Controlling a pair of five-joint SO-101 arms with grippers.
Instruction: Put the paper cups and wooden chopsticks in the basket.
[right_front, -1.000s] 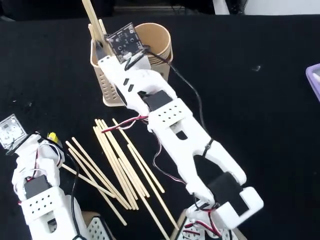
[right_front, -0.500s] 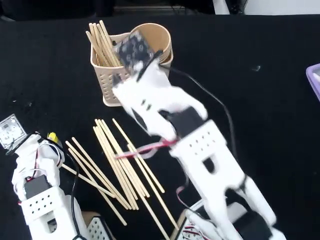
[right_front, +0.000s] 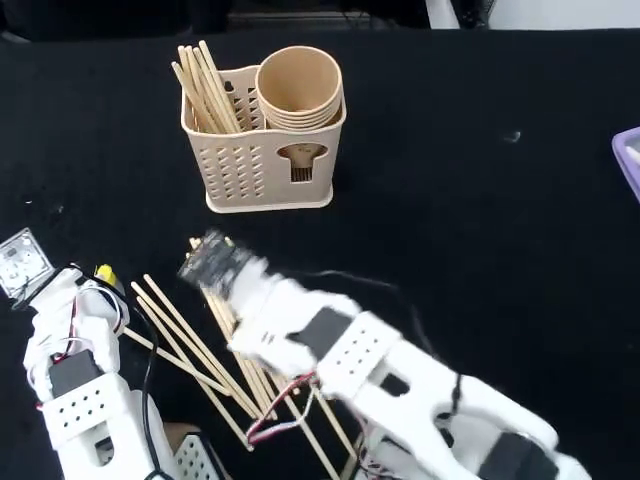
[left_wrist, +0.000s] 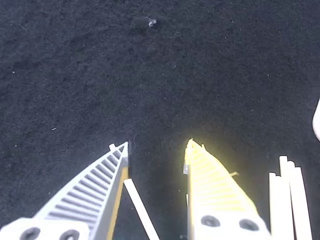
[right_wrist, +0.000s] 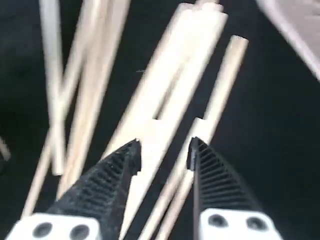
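The beige basket (right_front: 250, 170) stands at the table's far middle. Several wooden chopsticks (right_front: 205, 85) lean upright in one of its compartments, and stacked paper cups (right_front: 298, 85) sit in the other. More loose chopsticks (right_front: 185, 340) lie fanned out on the black table in front. My right gripper (right_wrist: 164, 150) is open, low over this pile, with chopsticks (right_wrist: 170, 110) under and between its black fingers. My left gripper (left_wrist: 156, 150) is open near the table's left front, and one chopstick end (left_wrist: 139, 207) lies between its fingers.
The right arm (right_front: 340, 360) stretches from the front edge over the loose pile. The left arm (right_front: 70, 370) sits at the front left corner. A purple object (right_front: 630, 155) shows at the right edge. Black cloth covers the table.
The right arm held chopsticks above the basket, let them go into it, then swung back and down to the loose pile. The left arm stayed still.
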